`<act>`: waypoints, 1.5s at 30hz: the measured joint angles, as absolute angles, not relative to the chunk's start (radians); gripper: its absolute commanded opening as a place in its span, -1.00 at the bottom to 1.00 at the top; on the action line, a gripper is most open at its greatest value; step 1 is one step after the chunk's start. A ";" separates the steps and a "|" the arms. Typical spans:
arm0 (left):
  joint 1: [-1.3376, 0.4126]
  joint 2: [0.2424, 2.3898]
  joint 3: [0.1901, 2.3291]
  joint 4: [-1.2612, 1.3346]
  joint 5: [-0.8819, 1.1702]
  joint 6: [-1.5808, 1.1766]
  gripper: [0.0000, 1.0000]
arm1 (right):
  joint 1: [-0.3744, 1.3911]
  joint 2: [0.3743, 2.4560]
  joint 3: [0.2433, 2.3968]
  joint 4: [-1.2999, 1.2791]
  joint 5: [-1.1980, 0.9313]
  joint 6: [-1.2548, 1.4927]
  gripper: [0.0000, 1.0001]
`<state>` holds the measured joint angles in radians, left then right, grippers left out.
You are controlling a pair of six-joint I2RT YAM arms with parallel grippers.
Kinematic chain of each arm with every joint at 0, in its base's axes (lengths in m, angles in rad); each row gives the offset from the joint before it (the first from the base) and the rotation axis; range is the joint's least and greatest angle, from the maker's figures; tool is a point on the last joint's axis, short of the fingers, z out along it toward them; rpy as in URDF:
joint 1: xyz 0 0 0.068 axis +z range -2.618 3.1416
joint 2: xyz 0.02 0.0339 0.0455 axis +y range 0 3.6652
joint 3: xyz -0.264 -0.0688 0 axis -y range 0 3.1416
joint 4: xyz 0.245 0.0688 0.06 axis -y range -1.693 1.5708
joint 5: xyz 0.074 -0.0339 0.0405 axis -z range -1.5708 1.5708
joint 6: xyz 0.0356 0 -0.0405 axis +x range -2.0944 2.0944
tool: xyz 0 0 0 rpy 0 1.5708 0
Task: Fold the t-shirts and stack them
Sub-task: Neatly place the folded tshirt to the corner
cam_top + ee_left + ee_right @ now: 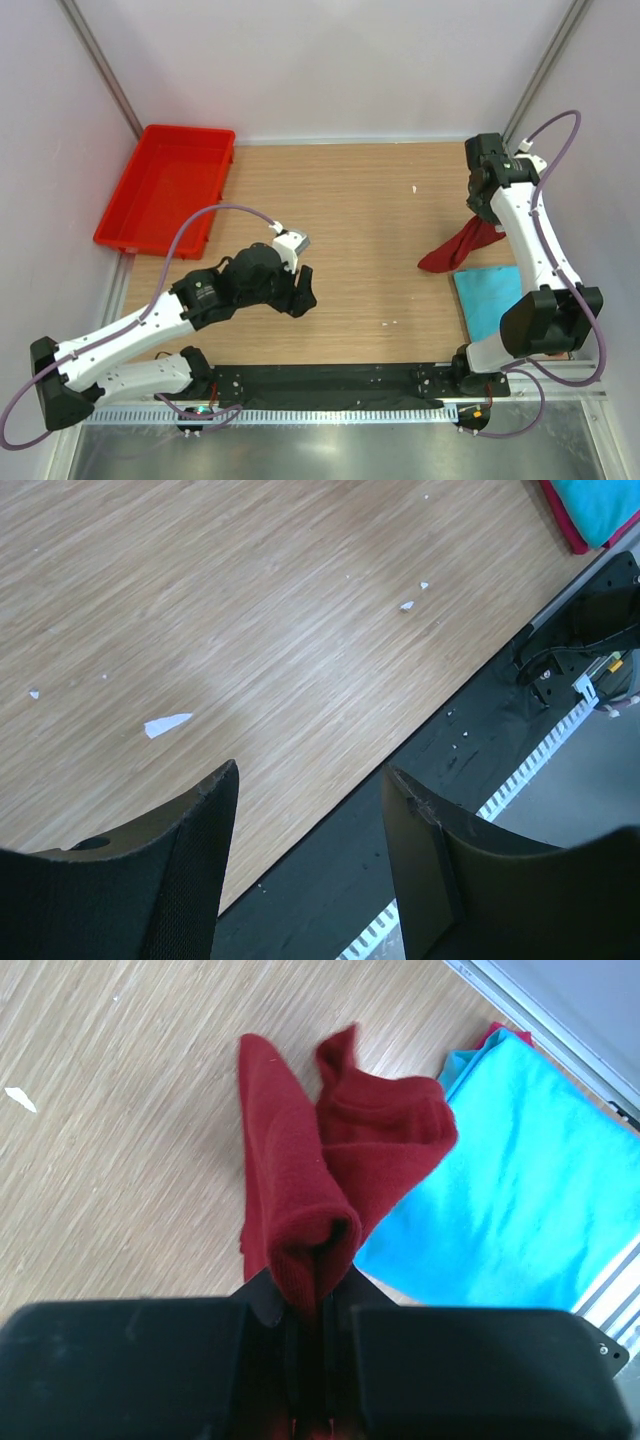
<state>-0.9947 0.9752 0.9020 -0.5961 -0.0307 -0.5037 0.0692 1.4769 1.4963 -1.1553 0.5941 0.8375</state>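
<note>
Right gripper (320, 1305): jaws pinched tight on bunched fold of maroon t-shirt (290, 1180). Cloth lifted, crumpled, lower end down on table (380, 200) at far-left corner of turquoise t-shirt (488, 300).

Left gripper (310, 780): jaws wide apart, nothing between them, hovering over wood near front edge.

Progress: turquoise folded flat at right. Thin edge of pink t-shirt (568, 525) shows beneath it, so judged two stacked. Maroon not yet folded; fold and stacking left.

Red tray (130, 225) at far left, apart from shirts.

No readable writing, brands or labels.
</note>
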 measured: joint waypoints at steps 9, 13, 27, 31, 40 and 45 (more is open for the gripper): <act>-0.951 1.011 0.902 -0.588 0.040 -0.484 0.19 | -0.035 1.489 1.592 -1.214 0.536 0.764 -0.98; -0.932 1.018 0.902 -0.587 0.067 -0.479 0.19 | -0.096 1.495 1.629 -1.230 0.501 0.726 -0.98; -0.896 1.018 0.892 -0.579 0.127 -0.471 0.18 | -0.250 1.480 1.628 -1.240 0.385 0.650 -0.98; -0.891 1.018 0.886 -0.579 0.138 -0.471 0.19 | -0.270 1.452 1.578 -1.226 0.374 0.643 -0.98; -0.880 1.018 0.886 -0.579 0.159 -0.471 0.19 | -0.319 1.413 1.539 -1.202 0.370 0.627 -0.98; -0.876 1.018 0.886 -0.579 0.168 -0.472 0.19 | -0.354 1.411 1.524 -1.180 0.364 0.615 -0.98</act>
